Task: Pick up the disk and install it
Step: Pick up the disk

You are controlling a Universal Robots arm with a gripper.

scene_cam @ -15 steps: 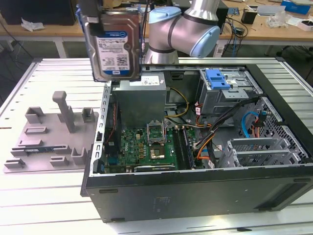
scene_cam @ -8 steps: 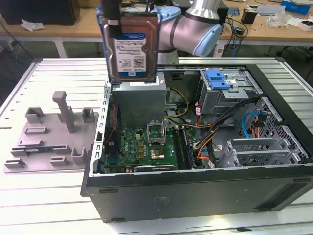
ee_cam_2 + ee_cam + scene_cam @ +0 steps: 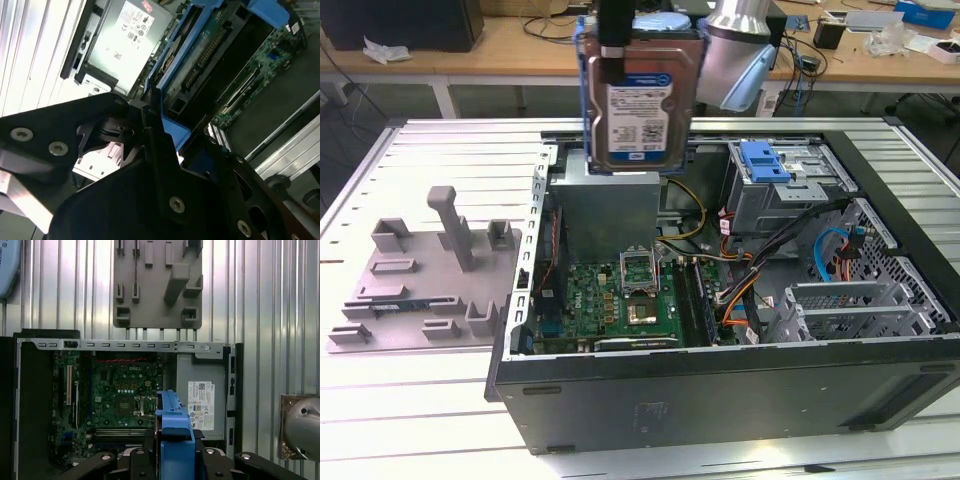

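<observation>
**Jaws clamped on the disk, held above the open case**

Jaws stand closed on the blue caddy that frames the disk [image 3: 640, 100]. In both wrist views the black fingers [image 3: 150, 150] press on either side of the caddy's edge. The gripper [image 3: 612, 45] sits at twelve o'clock in the exterior view, with the arm's pale wrist just beside it toward one o'clock.

The disk hangs upright from the gripper, its blue-and-white label facing the exterior camera. It is clear of the computer case [image 3: 720, 400] and touches nothing but the fingers. Its lower edge shows in front of the grey power supply [image 3: 610, 210] at the case's back wall. In the second wrist view the disk [image 3: 200, 65] shows its dark underside inside the blue frame. In the first wrist view the caddy [image 3: 174, 425] is seen edge-on between the fingers.

The case lies on its side with the panel off, on a ribbed metal table [image 3: 420, 420]. From the middle of the case:
- The green motherboard [image 3: 620, 300] lies toward eight o'clock.
- The metal drive cage [image 3: 790, 190], with a blue bracket [image 3: 765, 160] fixed on top, sits at two o'clock.
- Orange and blue cables [image 3: 835, 250] run between the cage and the board.

A grey fixture [image 3: 430, 270] with upright posts rests on the table at nine o'clock from the case, well apart from the disk.
</observation>
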